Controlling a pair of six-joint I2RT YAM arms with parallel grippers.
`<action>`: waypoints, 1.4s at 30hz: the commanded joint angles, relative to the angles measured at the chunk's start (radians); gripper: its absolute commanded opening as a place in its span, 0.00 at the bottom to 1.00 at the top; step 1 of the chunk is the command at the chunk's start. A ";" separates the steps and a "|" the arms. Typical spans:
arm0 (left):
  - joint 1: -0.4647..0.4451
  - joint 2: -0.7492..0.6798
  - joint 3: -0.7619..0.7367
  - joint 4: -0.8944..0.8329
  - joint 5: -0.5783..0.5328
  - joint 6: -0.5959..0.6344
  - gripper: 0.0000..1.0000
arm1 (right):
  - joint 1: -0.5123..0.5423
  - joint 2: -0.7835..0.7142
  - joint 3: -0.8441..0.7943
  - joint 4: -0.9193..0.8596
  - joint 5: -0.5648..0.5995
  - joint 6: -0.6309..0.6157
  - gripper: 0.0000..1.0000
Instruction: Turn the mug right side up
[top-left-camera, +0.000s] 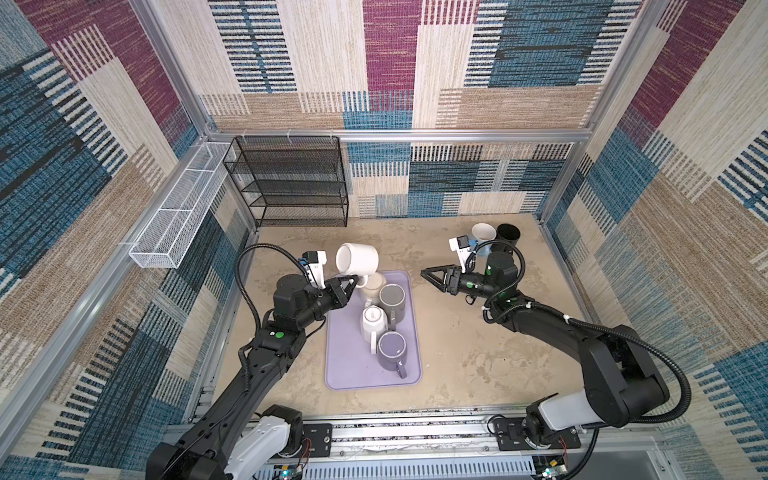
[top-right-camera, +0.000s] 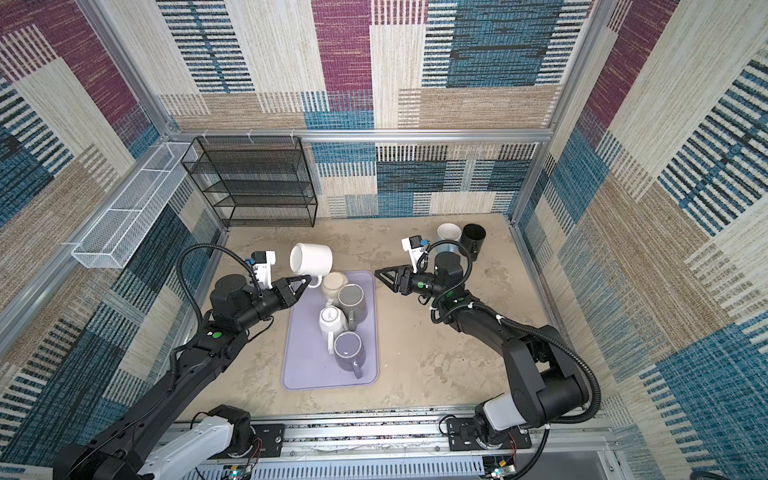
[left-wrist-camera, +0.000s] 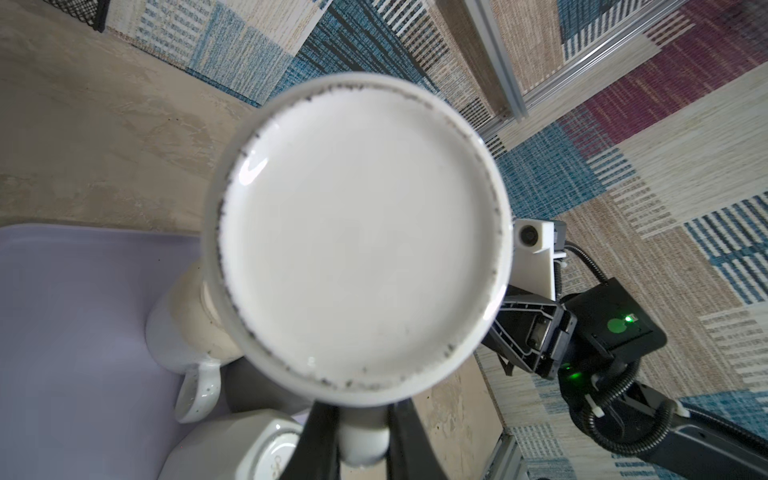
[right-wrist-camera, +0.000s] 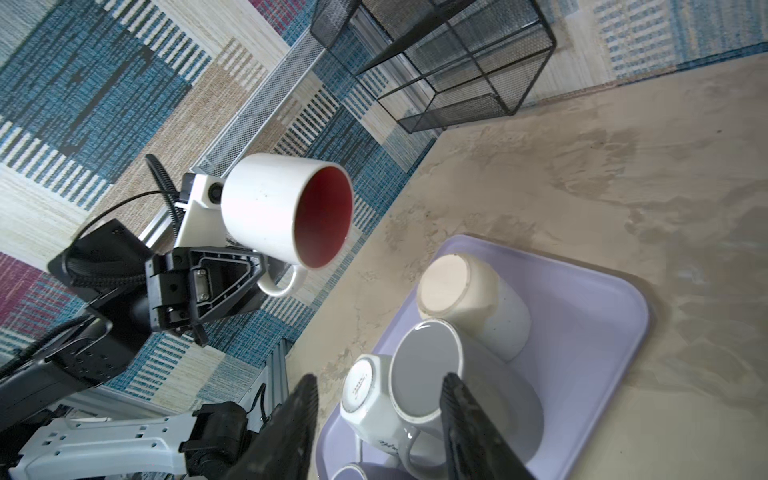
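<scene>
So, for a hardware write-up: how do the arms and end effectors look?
Left arm and right arm are black with white base links, green dots and ribbed hoses. Left end effector and right end effector have triangular open-framed black fingers beside white camera mounts.

**Mottled tan table carries a tray, a rack and two cups**

The table (top-left-camera: 457, 353) has a blotchy, sand-coloured top. A lavender tray (top-left-camera: 345, 374) with rounded corners lies flat near its middle, its long side running front to back. A black mesh rack (top-left-camera: 291, 183) stands in the far left corner against the back wall. In the far right corner a light blue cup (top-left-camera: 483, 232) and a black cup (top-left-camera: 508, 236) stand side by side.
</scene>
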 joint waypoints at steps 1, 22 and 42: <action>0.012 0.015 -0.012 0.260 0.105 -0.074 0.00 | 0.023 0.007 0.010 0.125 -0.008 0.073 0.50; 0.035 0.159 -0.073 0.821 0.314 -0.310 0.00 | 0.214 0.126 0.100 0.478 0.037 0.300 0.43; 0.041 0.168 -0.098 0.960 0.345 -0.367 0.00 | 0.264 0.243 0.189 0.613 0.032 0.396 0.40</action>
